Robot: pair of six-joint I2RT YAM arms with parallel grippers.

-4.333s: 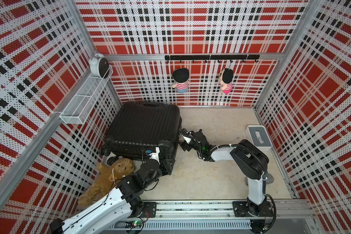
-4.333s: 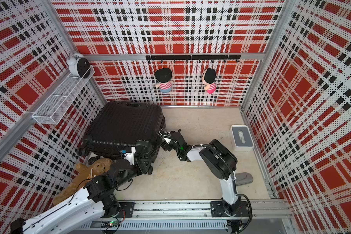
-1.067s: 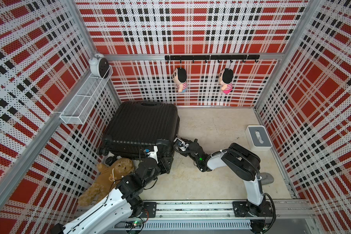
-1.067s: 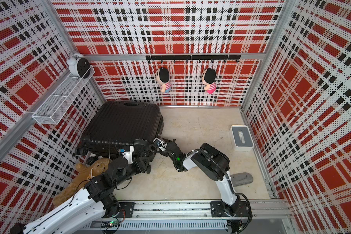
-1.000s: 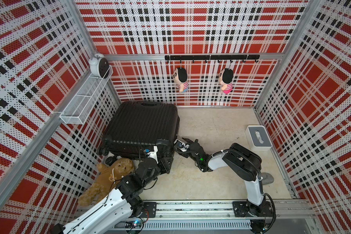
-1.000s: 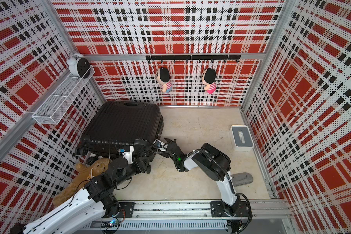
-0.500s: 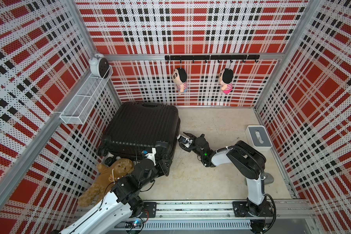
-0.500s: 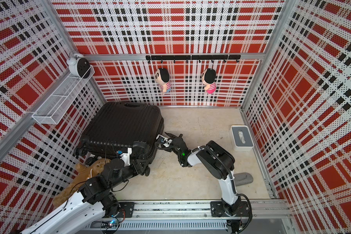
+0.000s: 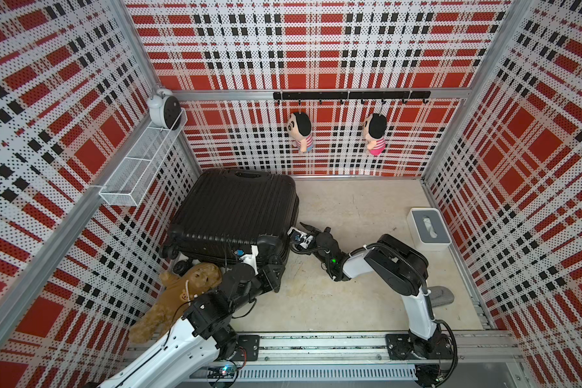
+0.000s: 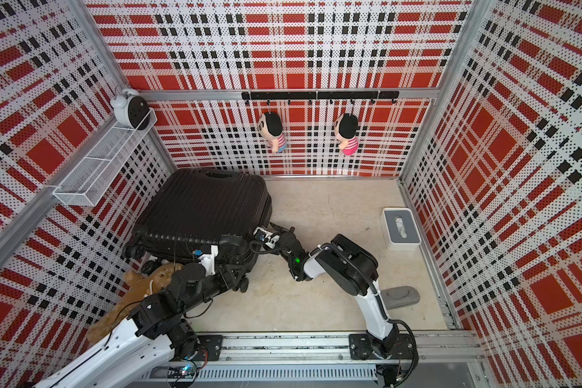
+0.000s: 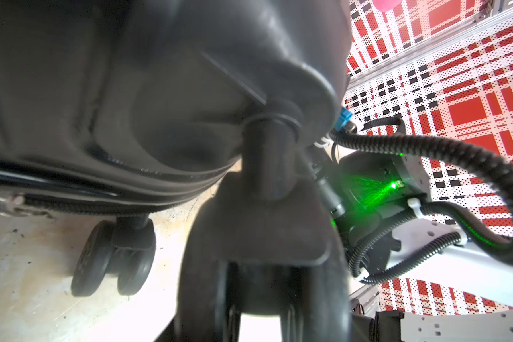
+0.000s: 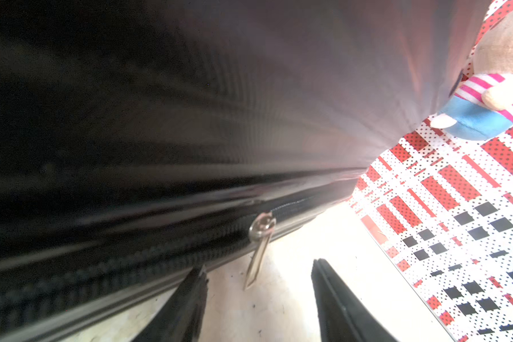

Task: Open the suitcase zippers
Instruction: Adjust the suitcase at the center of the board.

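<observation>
suitcase (image 9: 236,208), black hard shell, lies flat on floor (image 9: 350,302), on the left arm's side. zipper track (image 12: 160,254) runs along the side seam; thin metal pull (image 12: 258,260) dangles from slider (image 12: 262,225). right gripper (image 12: 259,266): jaws apart, straddling the pull, no contact seen. left gripper (image 9: 268,247): at the near-corner caster (image 11: 264,231), opening not discernible. judgement: pull is small, slick, free-swinging; pinch it flat close to the slider and drag along the track. shell is stiff but could slide, so needs bracing.

Right pincer (image 9: 308,227) farther along suitcase (image 9: 232,205) side
</observation>
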